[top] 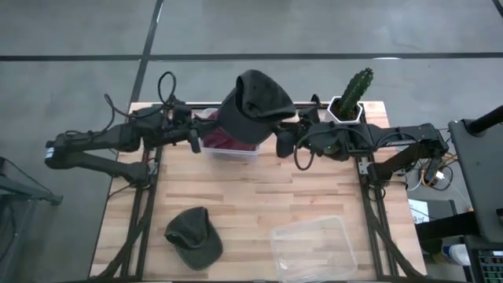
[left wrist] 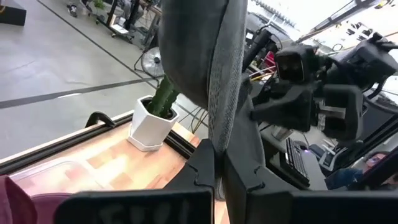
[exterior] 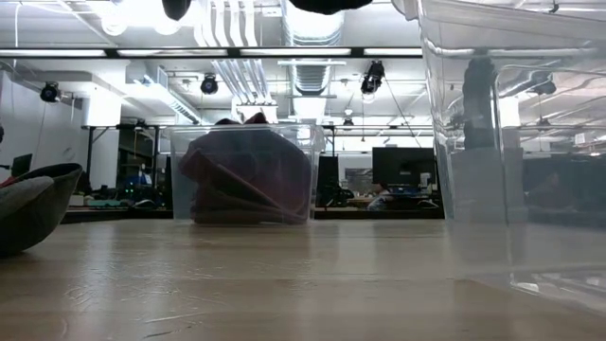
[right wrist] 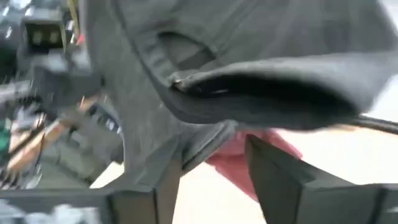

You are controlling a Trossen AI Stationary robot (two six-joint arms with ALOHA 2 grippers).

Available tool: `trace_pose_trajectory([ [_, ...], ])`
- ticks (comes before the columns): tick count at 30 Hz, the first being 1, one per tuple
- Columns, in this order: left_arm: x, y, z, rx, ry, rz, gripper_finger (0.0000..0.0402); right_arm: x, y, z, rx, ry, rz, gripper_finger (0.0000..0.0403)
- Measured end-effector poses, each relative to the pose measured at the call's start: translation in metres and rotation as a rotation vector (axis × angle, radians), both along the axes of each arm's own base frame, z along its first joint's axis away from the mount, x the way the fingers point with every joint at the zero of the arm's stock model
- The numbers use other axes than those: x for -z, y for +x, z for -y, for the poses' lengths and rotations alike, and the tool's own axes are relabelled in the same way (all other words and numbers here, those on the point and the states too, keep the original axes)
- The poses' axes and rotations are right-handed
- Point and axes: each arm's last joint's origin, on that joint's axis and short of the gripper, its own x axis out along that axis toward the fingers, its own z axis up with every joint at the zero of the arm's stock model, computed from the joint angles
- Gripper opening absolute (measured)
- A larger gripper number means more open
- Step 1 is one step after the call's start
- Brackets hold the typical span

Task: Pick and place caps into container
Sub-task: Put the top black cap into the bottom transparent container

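High view: your left gripper (left wrist: 217, 163) is clamped on the olive-grey cap (top: 253, 106) above the container (top: 229, 149) at the table's far edge; the right gripper (right wrist: 208, 163) stands apart, releasing it.

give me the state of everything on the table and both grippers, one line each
raised olive-grey cap: held up over the bin, hanging from the left gripper
left gripper: shut on the cap's fabric
right gripper: open, beside the cap
clear bin: holds maroon caps
second olive-grey cap: lying on the table
empty clear container: nothing inside
cactus: upright in its white pot
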Motion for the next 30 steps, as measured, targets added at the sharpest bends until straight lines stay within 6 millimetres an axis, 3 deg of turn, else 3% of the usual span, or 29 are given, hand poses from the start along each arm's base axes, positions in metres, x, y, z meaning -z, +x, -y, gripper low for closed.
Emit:
trace_pose_trajectory([
  [7,-0.007,-0.024,0.002,-0.001,-0.050,0.030,0.0006,0.000,-0.010,-0.003,-0.187,-0.025,-0.112,0.0211],
  [12,-0.004,-0.044,0.004,0.006,-0.061,-0.017,0.0006,-0.002,-0.028,-0.003,-0.277,-0.012,-0.186,0.0216],
  [16,-0.004,-0.049,0.007,0.107,-0.136,-0.004,0.0006,-0.004,-0.045,0.002,-0.253,-0.039,-0.246,0.0214],
  [22,0.002,-0.034,0.012,0.306,-0.293,-0.040,0.0006,-0.009,-0.068,0.016,-0.036,-0.142,-0.303,0.0214],
  [30,0.021,0.007,0.019,0.400,-0.579,-0.146,0.0006,-0.012,-0.076,0.030,0.086,-0.196,-0.330,0.0215],
])
